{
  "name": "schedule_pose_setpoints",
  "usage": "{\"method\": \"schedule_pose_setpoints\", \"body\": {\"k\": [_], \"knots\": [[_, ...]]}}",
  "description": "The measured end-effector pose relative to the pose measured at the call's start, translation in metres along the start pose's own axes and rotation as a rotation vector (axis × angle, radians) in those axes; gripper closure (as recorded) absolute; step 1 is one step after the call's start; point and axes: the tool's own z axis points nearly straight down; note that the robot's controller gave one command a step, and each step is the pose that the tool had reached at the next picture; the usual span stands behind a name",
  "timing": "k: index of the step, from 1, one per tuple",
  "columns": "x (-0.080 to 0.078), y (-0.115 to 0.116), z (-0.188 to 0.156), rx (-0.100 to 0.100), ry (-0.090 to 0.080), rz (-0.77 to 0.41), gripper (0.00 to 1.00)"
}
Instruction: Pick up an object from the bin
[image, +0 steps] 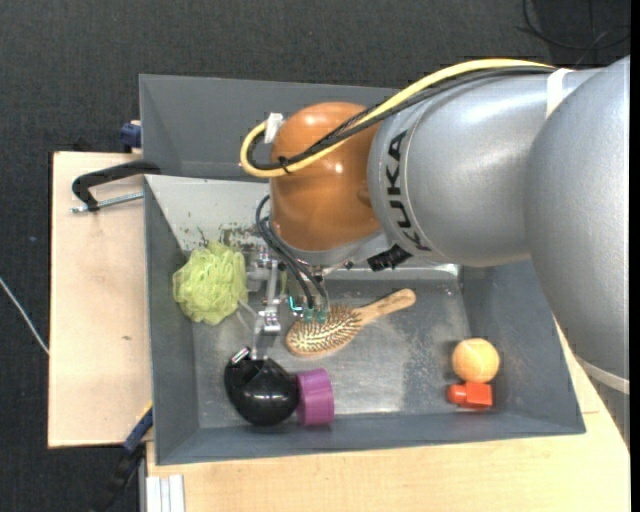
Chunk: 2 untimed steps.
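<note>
My gripper (268, 322) hangs below the orange wrist cover in the middle left of the bin. Its metal fingers point down between a green mesh sponge (211, 282) on the left and a wooden hairbrush (340, 323) on the right. The brush lies flat with its bristle head toward the gripper and its handle pointing up right. Just below the fingertips sits a black rounded bottle with a purple cap (278, 392), near the bin's front wall. Nothing shows between the fingers.
An orange ball (476, 359) rests just behind a small orange-red block (470, 396) at the front right of the bin. The big silver arm covers the bin's back right part.
</note>
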Motion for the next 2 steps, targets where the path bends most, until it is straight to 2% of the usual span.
{"method": "schedule_pose_setpoints", "body": {"k": [1, 2], "knots": [[-0.002, -0.001, -0.004, -0.002, -0.008, 0.002, 0.00], [-0.001, -0.058, 0.055, -0.003, -0.017, -0.064, 0.00]]}}
